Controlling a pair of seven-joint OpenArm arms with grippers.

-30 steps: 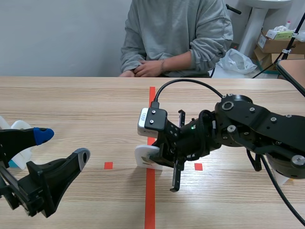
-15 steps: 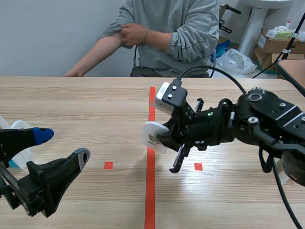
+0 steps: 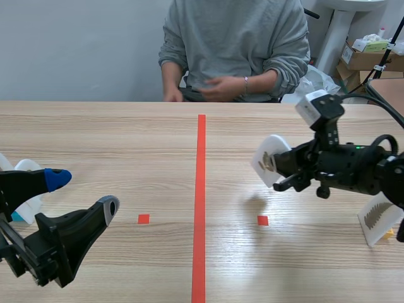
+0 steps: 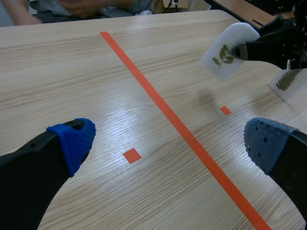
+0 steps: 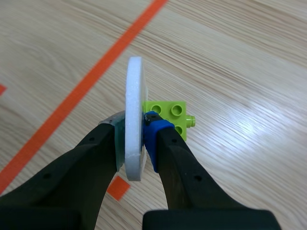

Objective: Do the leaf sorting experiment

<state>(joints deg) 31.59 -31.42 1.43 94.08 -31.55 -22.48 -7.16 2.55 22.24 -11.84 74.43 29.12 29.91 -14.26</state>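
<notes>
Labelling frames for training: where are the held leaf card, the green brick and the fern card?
held leaf card (image 4: 225, 53): left wrist view, its leaf-printed face
green brick (image 5: 168, 111): right wrist view, its studded face
fern card (image 3: 377, 219): scene view, the fern print

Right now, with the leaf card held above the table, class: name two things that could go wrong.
1. The right gripper pinches the leaf card near one edge only, beside its green brick; the card might twist or slip out.
2. The fern card stands close beside the right arm; setting down there might topple it.
</notes>
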